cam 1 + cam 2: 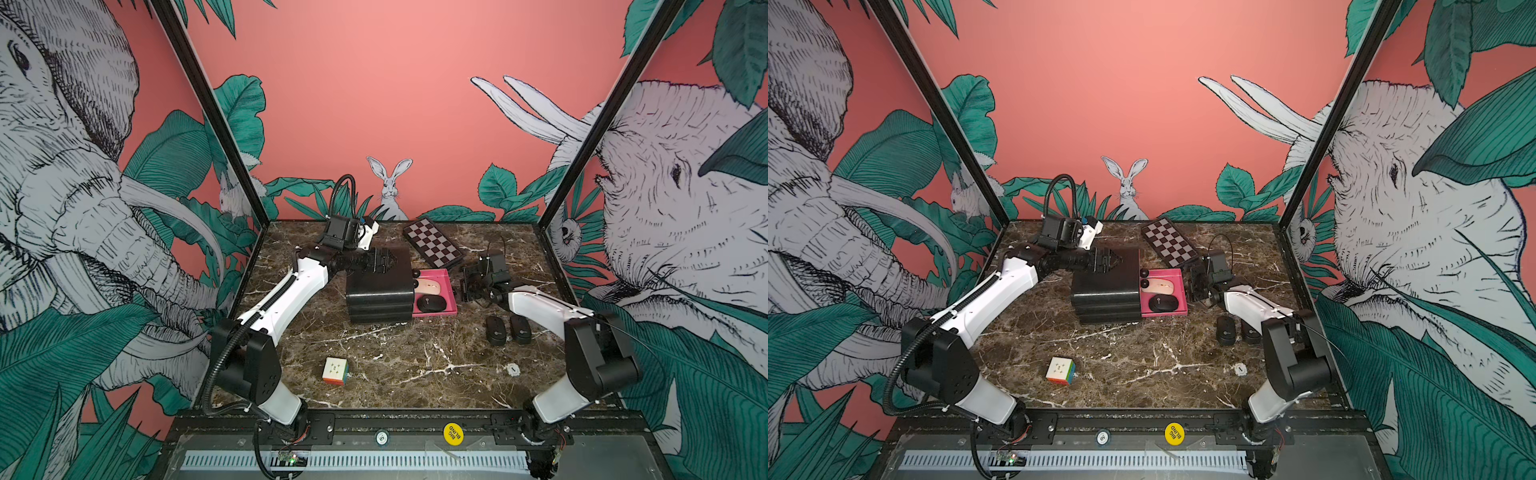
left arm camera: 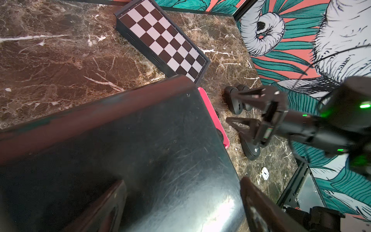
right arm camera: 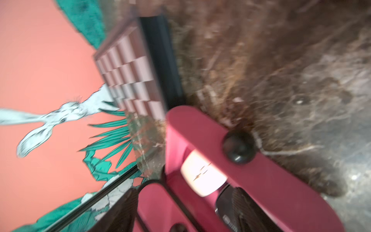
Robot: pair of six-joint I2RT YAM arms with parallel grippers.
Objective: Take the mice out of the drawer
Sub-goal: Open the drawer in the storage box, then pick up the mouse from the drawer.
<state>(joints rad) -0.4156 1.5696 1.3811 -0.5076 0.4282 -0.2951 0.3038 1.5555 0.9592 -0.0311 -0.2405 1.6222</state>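
The pink drawer (image 1: pixel 451 291) stands pulled out to the right of the black drawer chest (image 1: pixel 378 297). Inside lie a pale pink-cream mouse (image 1: pixel 430 286) and a black mouse (image 1: pixel 431 304); the right wrist view shows them too, the pale mouse (image 3: pixel 202 172) and the black mouse (image 3: pixel 224 209). Two more black mice (image 1: pixel 496 330) (image 1: pixel 520 329) rest on the table right of the drawer. My right gripper (image 1: pixel 465 291) hovers open just outside the drawer's right wall, holding nothing. My left gripper (image 2: pixel 182 200) is open, its fingers (image 2: pixel 259 209) spread over the chest's top.
A folded chessboard (image 1: pixel 432 247) lies behind the drawer near the back wall. A multicoloured puzzle cube (image 1: pixel 334 370) sits at the front left of the marble table. A small white disc (image 1: pixel 513 369) lies front right. Walls enclose the table on three sides.
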